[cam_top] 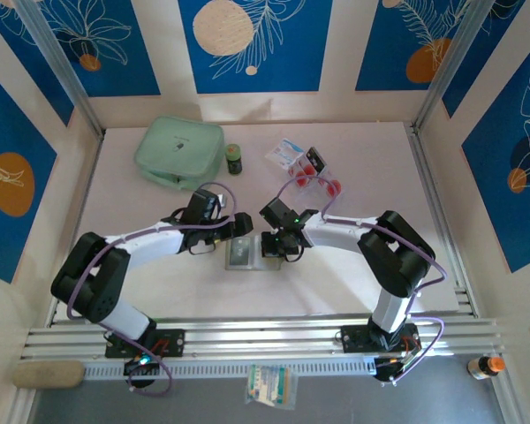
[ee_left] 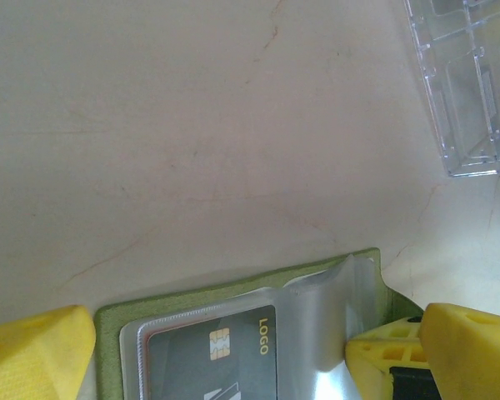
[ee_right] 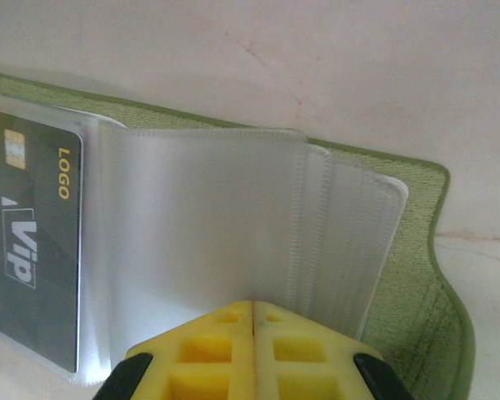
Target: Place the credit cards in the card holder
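Olive card holder [cam_top: 245, 254] lies open, a black credit card [ee_right: 33, 242] sleeved inside.

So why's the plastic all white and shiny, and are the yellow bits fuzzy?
Right wrist view: light glares white off the sleeve pinched in the right gripper; the card looks sharp. Left wrist view: same glare; the fingers of the open left gripper are soft, too close to the lens. Top view: even light, faint shadows.

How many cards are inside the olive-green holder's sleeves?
1: a black rectangular card with gold LOGO lettering, sleeved inside the olive-green fabric card holder. Its frosted sleeves may hide others.
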`<state>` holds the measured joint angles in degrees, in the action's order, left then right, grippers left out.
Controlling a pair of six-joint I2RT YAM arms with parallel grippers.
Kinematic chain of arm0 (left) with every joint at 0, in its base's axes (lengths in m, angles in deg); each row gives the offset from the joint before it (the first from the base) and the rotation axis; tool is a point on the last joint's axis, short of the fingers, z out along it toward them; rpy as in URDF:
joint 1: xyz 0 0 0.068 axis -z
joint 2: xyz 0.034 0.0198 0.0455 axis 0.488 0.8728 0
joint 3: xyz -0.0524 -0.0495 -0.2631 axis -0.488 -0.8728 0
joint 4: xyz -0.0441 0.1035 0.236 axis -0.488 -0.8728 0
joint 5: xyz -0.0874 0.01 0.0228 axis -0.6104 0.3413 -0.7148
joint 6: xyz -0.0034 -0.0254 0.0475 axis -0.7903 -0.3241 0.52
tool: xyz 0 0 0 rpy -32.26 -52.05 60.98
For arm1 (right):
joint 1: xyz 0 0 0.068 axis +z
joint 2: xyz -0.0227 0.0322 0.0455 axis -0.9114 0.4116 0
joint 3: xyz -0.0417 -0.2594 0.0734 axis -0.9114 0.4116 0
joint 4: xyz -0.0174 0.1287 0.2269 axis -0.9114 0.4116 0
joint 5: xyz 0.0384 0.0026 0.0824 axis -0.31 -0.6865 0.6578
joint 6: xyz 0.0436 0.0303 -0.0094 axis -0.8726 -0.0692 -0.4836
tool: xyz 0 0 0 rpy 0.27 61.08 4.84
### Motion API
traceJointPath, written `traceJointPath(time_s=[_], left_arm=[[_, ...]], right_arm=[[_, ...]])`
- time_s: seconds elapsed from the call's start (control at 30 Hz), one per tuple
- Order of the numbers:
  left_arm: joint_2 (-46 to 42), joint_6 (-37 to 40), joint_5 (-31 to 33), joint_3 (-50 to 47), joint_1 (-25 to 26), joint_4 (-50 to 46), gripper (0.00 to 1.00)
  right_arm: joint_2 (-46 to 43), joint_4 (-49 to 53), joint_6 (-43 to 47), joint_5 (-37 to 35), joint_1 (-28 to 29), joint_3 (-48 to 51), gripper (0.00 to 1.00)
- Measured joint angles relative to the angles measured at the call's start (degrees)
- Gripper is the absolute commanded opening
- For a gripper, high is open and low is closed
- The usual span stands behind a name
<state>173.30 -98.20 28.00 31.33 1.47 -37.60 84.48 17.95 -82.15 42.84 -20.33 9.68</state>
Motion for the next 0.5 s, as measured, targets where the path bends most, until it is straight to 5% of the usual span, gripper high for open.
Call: traceJointPath(time_s=[0.5], left_arm=[[2.16,1.22,0.48,-0.02,0.68,-2.27,1.00]], right_arm=[[0.00,-0.90,-0.42,0.02,0.00,0.28,0.00]])
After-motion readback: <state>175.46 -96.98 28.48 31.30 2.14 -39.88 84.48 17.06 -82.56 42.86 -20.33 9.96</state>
